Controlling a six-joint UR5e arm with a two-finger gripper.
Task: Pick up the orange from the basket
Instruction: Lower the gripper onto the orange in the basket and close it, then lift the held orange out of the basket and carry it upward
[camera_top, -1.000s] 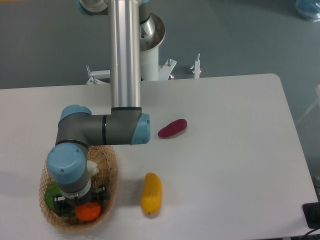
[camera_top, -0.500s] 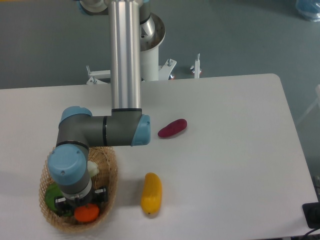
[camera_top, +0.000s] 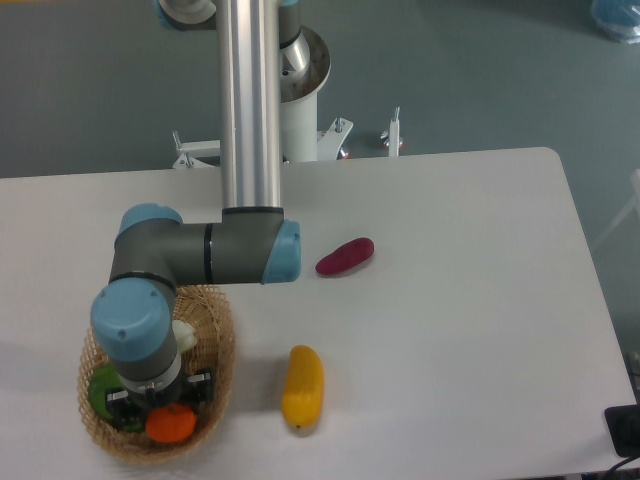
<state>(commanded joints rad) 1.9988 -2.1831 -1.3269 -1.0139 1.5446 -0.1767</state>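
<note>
The wicker basket (camera_top: 222, 345) sits near the front left corner of the white table (camera_top: 450, 300), and everything else is placed from it. The orange (camera_top: 172, 425) lies inside the basket at its front end, close to the near rim, with its top partly hidden by the robot's wrist. The gripper (camera_top: 160, 405) hangs straight down over the basket's front half, directly above the orange; its dark body shows on either side of the fruit, but the grey and blue wrist joint above covers the fingers, so whether the claw is apart, together or gripping the orange cannot be told. Whether it touches the orange is also unclear. A green vegetable (camera_top: 99, 390) lies in the basket's left part, just beside the gripper, and a small pale item (camera_top: 184, 332) shows in the basket behind the wrist. To the right of the basket, near it but apart, an elongated yellow fruit (camera_top: 303, 386) lies on the table. Farther back and to the right of the basket, well apart, lies a dark red oblong vegetable (camera_top: 345, 256). The arm's silver upright link (camera_top: 250, 100) rises behind the basket.
</note>
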